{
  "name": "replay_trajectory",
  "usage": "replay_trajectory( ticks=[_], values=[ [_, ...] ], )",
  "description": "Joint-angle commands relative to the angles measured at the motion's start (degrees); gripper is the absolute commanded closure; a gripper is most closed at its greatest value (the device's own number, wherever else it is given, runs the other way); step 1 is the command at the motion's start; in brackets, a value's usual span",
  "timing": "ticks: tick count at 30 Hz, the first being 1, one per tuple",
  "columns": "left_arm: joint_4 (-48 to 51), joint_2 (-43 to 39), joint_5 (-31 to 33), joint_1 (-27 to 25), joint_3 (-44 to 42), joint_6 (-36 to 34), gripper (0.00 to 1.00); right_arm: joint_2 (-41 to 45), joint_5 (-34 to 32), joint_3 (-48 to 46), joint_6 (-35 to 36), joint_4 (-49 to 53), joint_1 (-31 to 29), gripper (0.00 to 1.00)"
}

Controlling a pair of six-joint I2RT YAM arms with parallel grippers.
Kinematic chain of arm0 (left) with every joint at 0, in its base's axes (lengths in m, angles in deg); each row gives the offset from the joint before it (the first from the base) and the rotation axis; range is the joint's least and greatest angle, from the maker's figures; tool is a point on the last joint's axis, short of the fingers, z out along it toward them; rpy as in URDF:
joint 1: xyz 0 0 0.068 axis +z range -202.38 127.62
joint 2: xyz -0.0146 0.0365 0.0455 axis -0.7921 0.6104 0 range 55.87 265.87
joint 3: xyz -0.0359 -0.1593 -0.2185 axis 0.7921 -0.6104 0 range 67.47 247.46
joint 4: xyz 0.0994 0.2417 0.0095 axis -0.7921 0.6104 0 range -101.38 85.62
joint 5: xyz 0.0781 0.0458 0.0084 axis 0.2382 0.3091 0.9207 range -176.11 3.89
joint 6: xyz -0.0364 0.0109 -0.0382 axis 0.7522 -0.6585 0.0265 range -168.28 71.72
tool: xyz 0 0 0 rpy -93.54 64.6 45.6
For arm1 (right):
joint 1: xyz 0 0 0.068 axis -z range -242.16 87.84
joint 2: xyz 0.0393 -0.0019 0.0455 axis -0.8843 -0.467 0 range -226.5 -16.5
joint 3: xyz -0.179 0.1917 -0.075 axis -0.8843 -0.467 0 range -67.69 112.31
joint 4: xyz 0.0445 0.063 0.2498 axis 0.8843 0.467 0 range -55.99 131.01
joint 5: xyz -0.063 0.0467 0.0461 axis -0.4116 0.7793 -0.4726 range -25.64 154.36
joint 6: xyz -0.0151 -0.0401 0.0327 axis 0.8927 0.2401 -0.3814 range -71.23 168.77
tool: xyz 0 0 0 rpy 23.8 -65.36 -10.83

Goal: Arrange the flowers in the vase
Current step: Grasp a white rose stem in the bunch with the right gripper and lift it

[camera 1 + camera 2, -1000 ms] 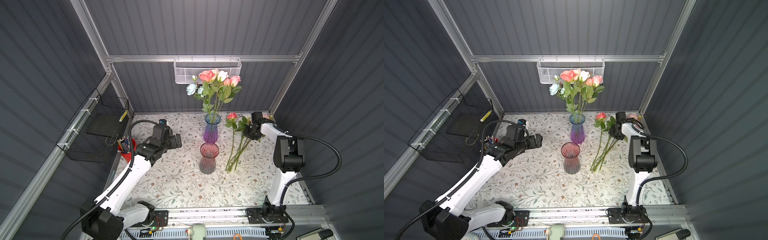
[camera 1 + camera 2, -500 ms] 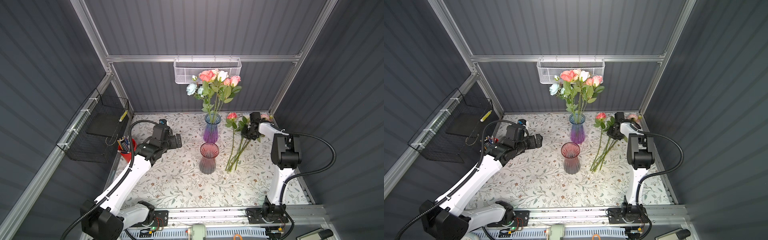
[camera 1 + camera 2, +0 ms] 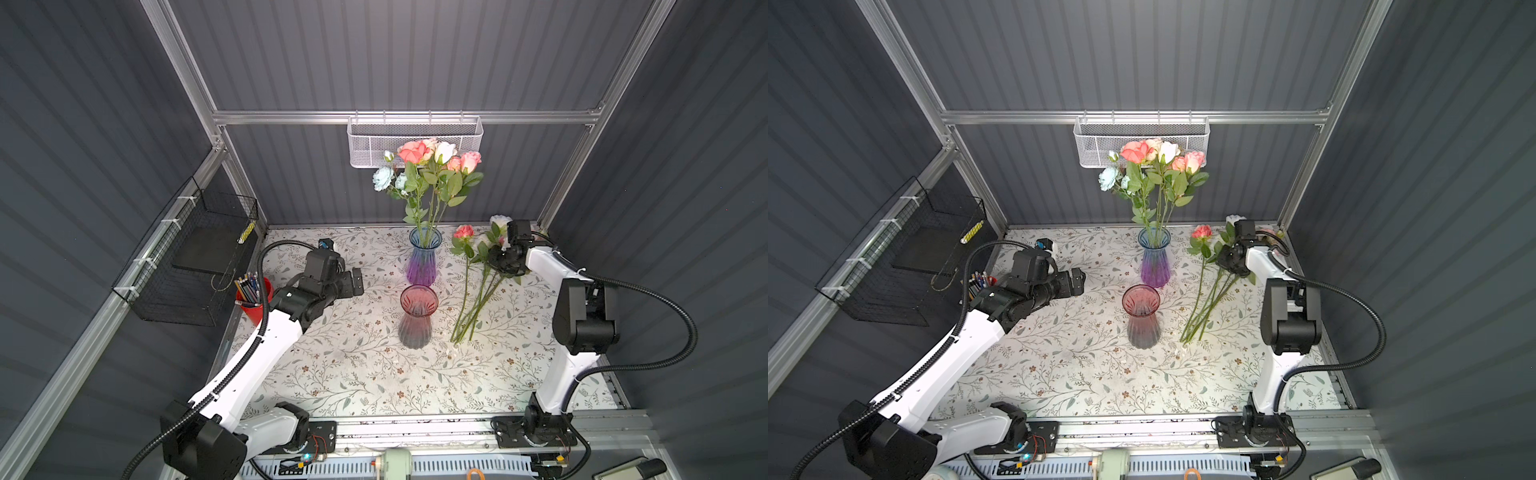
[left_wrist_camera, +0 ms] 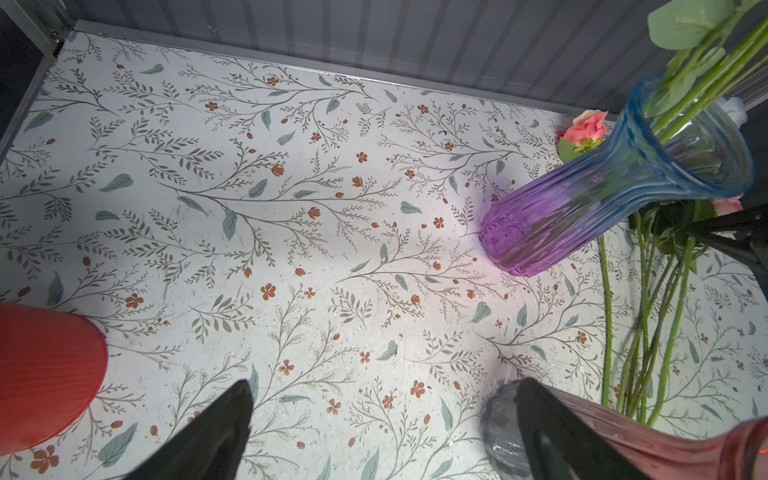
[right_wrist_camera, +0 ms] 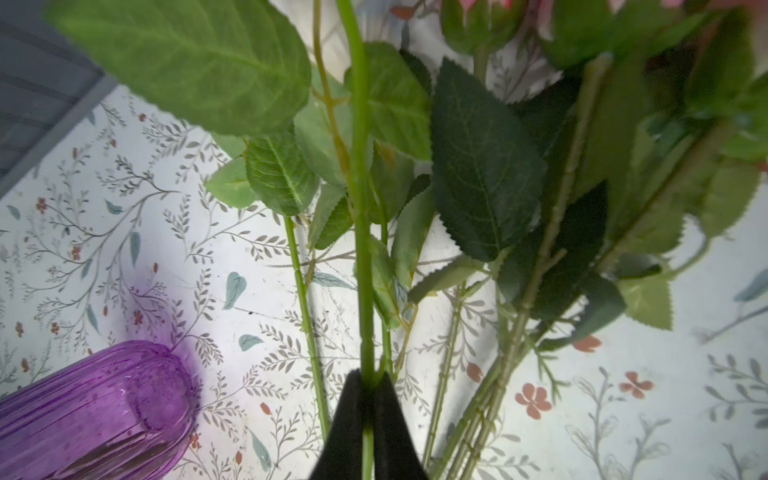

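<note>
Newly closed right gripper (image 5: 368,377) pinches one flower stem (image 5: 360,216).

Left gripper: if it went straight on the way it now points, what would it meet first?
Probably only the floral tabletop: ahead of the open left gripper the way looks free. The blue-purple vase stands off to one side, though depth is unclear.

The tabletop (image 3: 353,365) is white with leafy sprigs; the far vase (image 3: 423,266) blue-to-purple, the near vase (image 3: 417,322) pink-to-grey.
</note>
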State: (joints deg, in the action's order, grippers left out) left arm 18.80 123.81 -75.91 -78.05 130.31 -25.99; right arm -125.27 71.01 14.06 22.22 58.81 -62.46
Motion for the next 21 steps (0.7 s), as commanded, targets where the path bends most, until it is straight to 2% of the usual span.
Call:
replay_trajectory(
  ticks=[1,11,21],
  values=[
    [-0.4,-0.6,-0.6,0.1,-0.9,0.1,0.01,3.8,-1.2,-2.5,0.3,-2.2,-0.9,0.99],
    [-0.9,-1.7,-1.2,0.0,-1.3,-0.1,0.01,21.7,-6.7,-11.8,0.5,-10.0,-4.7,1.0],
    [-5.6,-6.5,-5.7,0.0,-4.2,-1.1,0.01,37.6,-13.0,-14.1,2.6,-7.4,-9.6,0.99]
  ],
)
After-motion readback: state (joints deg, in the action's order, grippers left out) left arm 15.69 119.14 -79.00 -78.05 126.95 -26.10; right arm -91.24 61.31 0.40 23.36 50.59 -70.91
